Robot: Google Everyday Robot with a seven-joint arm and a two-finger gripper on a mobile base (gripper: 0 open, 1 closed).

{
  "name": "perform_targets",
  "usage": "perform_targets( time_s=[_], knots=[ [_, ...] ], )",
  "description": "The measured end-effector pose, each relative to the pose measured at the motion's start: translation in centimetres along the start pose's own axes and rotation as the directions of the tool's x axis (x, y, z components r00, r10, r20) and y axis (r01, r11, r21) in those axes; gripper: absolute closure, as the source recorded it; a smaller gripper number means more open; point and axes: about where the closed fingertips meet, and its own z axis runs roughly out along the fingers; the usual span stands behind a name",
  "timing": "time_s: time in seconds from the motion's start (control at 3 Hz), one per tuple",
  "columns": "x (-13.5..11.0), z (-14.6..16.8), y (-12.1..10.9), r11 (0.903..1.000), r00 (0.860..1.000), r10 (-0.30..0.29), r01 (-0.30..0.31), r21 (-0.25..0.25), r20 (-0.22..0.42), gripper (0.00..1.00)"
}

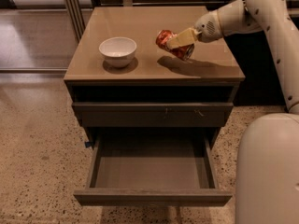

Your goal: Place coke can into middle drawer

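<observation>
Reaching in from the right over the cabinet top [140, 27]: the white arm [273, 27], wrist aimed left and slightly down, probably to carry the load clear of the surface instead of dragging it.

Below the gripper and nearer the camera, pulled wide open: the middle drawer [152, 169], grey floor and low side walls exposed, evidently left out to take the can from above. Nothing visible inside.

Between that drawer and the gripper, shut flush: the upper drawer front [117, 114], small marks near its centre.

Left of the gripper in the view, well apart on the same top: a white bowl [117, 50], upright, off any straight path from the gripper down to the drawer.

Clamped in the gripper [174, 42]: the coke can [163, 36], tilted, red body poking out up and left past the pale finger [182, 37] crossing it, one silver end showing down and right. Closed on the can, then, fingers pressed against its sides. Gripped across the body, presumably for a firm hold on a slightly dented shape.

Appears lifted off the top, judging by the shadow [194, 65] lying lower right of the can and apart from it. Cannot tell for certain whether the low end clears the surface.

Judged stage: carrying. Can not yet forward of the cabinet's front edge, not yet over the drawer. Worth watching: the tilt, and clearance past that front edge on the way down.
</observation>
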Motion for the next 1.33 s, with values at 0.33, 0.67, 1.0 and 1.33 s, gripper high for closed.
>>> perform_targets(
  time_s=[0.33,0.67,1.0,1.33],
  knots=[
    [0.5,-1.5,4.8,0.9822,0.995,-0.005,0.023,-0.187,0.096,1.0],
    [0.3,-1.1,5.6,0.9759,0.993,0.0,0.025,-0.217,0.114,1.0],
    [0.3,-1.1,5.6,0.976,0.994,0.0,0.025,-0.217,0.114,1.0],
    [0.2,-0.4,7.0,0.9759,0.995,-0.024,0.044,-0.214,0.099,1.0]
  ],
)
